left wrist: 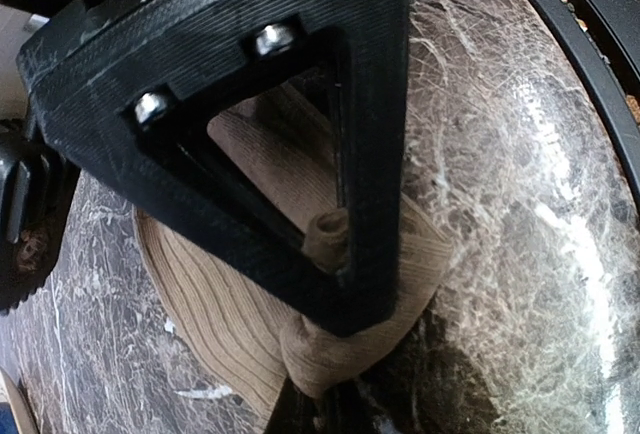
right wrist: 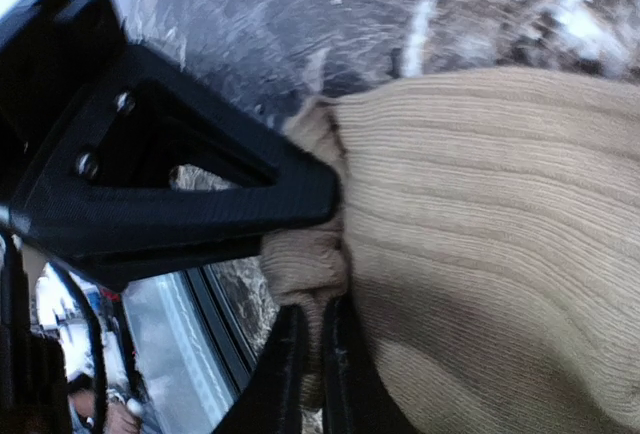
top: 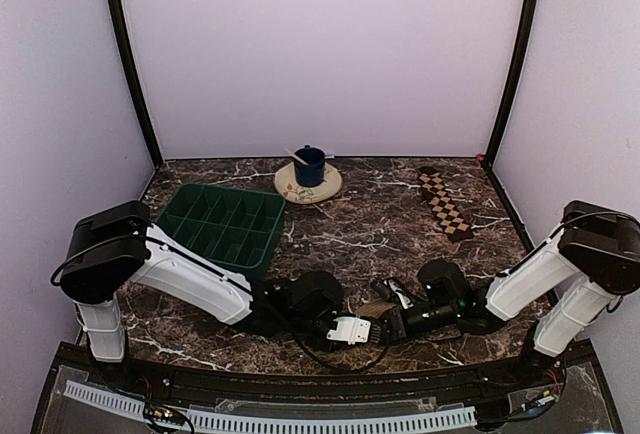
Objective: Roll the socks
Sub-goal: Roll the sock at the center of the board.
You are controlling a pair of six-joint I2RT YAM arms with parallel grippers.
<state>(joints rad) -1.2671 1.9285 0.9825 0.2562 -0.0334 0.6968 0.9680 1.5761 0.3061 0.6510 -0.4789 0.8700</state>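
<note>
Closest, at the front edge of the table (top: 350, 239), the left claw (left wrist: 335, 364) is clamped on the bunched tan sock (right wrist: 480, 254). The right claw (right wrist: 320, 264) pinches the same sock from the other side. Farther right, the checkered sock (top: 444, 204) lies flat.

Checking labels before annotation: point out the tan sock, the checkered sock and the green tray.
tan sock (right wrist: 500, 244): right wrist view, ribbed body of the sock.
checkered sock (top: 444, 204): top view, middle of the flat strip.
green tray (top: 235, 192): top view, far rim.
</note>
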